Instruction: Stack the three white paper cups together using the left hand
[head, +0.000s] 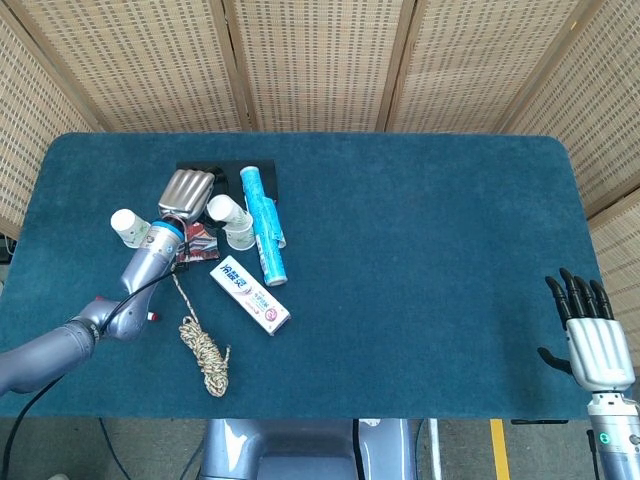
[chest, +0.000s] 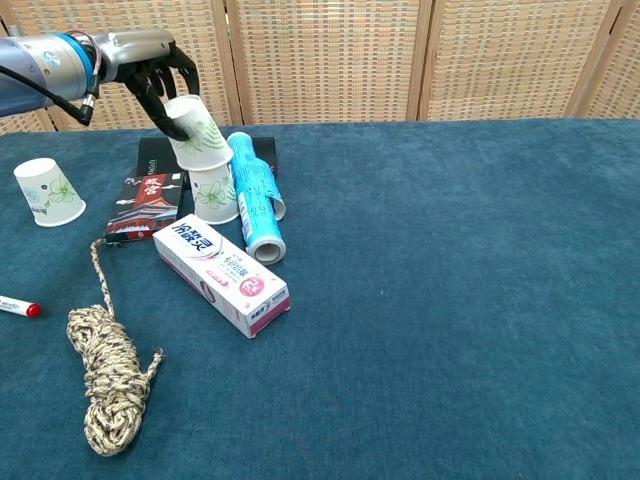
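Left hand holding a cup right over another cup, seen from above

The silver left hand (head: 187, 192) held a white paper cup (head: 222, 209) tilted just above a second white paper cup (head: 240, 233) by the black flat book (head: 222, 172). A third white paper cup (head: 130, 227) sat off to the left on the dark teal table cloth (head: 420, 250). A light blue tube (head: 263, 224), a white toothpaste box (head: 250, 294) and a coiled braided rope (head: 205, 352) lay nearby, and the right hand (head: 592, 340) hung at the far right edge, fingers spread.
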